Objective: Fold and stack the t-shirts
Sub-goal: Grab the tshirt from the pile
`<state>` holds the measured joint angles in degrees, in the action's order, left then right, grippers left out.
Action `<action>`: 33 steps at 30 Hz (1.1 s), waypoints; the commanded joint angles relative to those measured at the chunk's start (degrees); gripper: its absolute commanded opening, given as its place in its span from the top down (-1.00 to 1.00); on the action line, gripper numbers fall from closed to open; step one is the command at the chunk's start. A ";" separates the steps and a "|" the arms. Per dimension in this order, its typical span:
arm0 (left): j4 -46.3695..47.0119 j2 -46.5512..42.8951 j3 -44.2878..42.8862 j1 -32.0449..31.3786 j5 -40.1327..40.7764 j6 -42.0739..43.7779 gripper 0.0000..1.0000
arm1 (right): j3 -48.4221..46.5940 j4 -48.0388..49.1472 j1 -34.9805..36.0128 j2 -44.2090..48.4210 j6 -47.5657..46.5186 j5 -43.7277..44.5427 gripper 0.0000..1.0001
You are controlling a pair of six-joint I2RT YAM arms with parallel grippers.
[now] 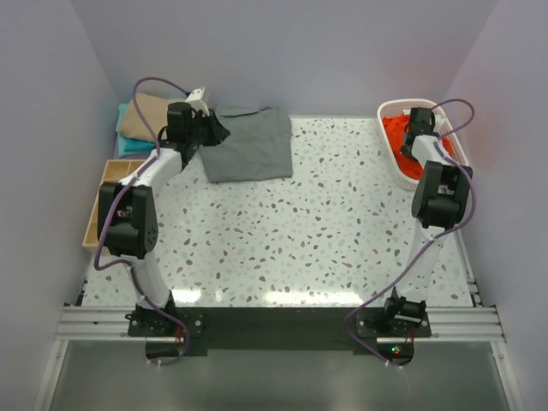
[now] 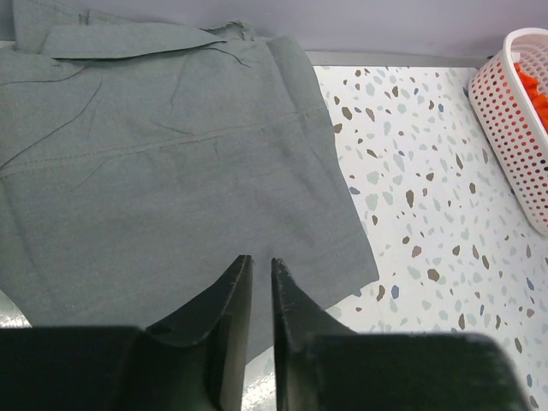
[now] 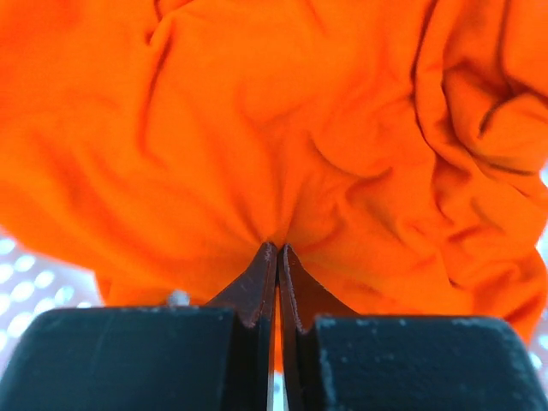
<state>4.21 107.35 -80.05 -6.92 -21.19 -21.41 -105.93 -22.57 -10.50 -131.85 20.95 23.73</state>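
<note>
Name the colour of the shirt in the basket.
Bright orange shirt; best in right wrist view.

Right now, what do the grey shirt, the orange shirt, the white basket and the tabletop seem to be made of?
The grey shirt: soft matte cloth, probably cotton; it creases and shows stitched seams.
The orange shirt: similar soft cloth, bunched in deep folds.
The white basket: likely moulded plastic, a stiff grid of holes.
The tabletop: hard, glossy speckled surface, terrazzo-look; light reflects near the front.
</note>
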 commanded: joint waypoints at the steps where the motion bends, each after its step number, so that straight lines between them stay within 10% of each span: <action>1: 0.71 0.23 -3.09 -0.55 -1.57 1.02 0.73 | 6.16 10.16 0.22 11.07 -0.82 -1.14 1.00; 20: 0.45 1.81 -4.50 -2.49 -4.38 0.58 1.00 | 39.30 45.50 1.45 38.94 10.60 -23.55 1.00; 33: 0.28 2.08 -4.77 -4.86 -4.04 -0.21 1.00 | 27.37 35.77 10.04 54.86 3.59 -43.38 1.00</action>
<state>3.60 109.10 -82.52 -11.25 -24.93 -21.47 -69.14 14.76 -5.02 -81.30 28.80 -7.35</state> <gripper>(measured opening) 0.018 0.011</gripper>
